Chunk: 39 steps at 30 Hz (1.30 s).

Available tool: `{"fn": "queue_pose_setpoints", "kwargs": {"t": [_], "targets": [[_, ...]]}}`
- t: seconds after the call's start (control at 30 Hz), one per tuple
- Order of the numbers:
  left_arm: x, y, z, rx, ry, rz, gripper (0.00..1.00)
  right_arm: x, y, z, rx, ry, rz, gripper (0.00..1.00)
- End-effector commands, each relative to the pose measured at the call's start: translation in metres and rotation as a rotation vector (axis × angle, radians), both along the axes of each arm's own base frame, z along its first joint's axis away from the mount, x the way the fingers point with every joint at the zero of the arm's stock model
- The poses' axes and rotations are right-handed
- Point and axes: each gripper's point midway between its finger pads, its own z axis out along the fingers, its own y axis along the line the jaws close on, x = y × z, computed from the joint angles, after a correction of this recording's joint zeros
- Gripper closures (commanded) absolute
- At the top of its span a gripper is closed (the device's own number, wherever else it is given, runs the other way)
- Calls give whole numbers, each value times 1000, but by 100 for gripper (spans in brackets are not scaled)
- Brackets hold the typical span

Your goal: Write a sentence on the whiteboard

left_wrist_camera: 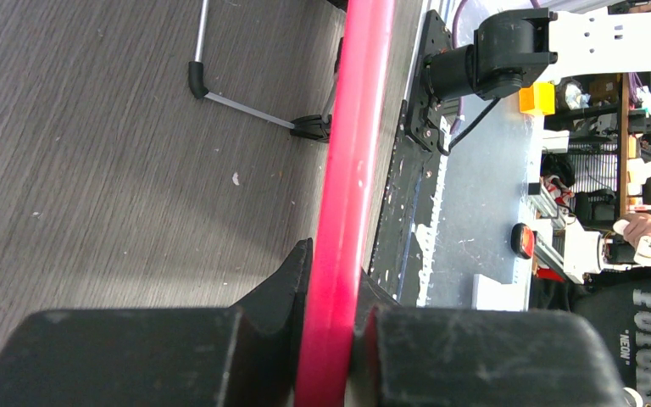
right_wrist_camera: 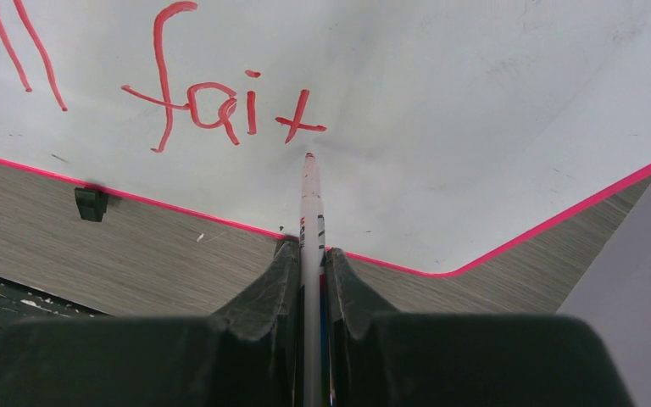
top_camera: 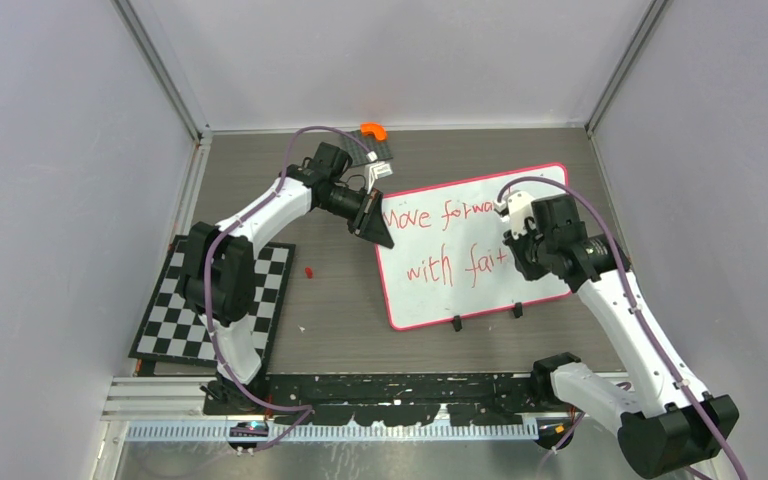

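Grey wood-grain table (top_camera: 335, 300) in a white-walled booth, with the whiteboard (top_camera: 430, 300) sitting right of centre. The left gripper (left_wrist_camera: 332, 284) is pinching its pink rim, I'd guess to stop it sliding. The right gripper (right_wrist_camera: 309, 254) is clamped on a marker (right_wrist_camera: 309, 191), its tip just under "fait" in the sentence (right_wrist_camera: 220, 106), so the h is probably next.

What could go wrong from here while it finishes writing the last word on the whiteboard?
1. The left gripper pinches the whiteboard only at its pink rim on one side; marker pressure may pivot the board and skew strokes.
2. The marker tip sits right under the t of "fait", so the next letter could collide with it.
3. The right gripper hangs over the sentence and might smear it.
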Motion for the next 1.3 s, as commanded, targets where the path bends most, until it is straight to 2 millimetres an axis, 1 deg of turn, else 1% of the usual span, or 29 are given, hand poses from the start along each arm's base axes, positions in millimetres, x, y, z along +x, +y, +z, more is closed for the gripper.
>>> {"fn": "queue_pose_setpoints", "kwargs": {"t": [0.0,0.13,0.4,0.53,0.73,0.87,0.97,1.27], "targets": [[12,10,-33,156,-10,61,100,5,3,26,25,-68,15,100],[12,10,-33,154,-11,62,100,14,-8,33,-26,-101,-21,100],[12,10,-33,156,-10,62,100,33,-5,46,-12,-158,-41,100],[14,10,-33,156,-11,62,100,38,-3,46,-11,-157,-38,100],[14,10,-34,158,-8,62,100,42,-4,41,-25,-160,-39,100],[14,10,-34,158,-9,62,100,40,-4,32,-27,-133,-36,100],[14,10,-34,159,-9,61,100,35,-4,25,-23,-119,-38,100],[14,10,-34,157,-9,61,100,9,-6,1,-6,-55,-44,100]]}}
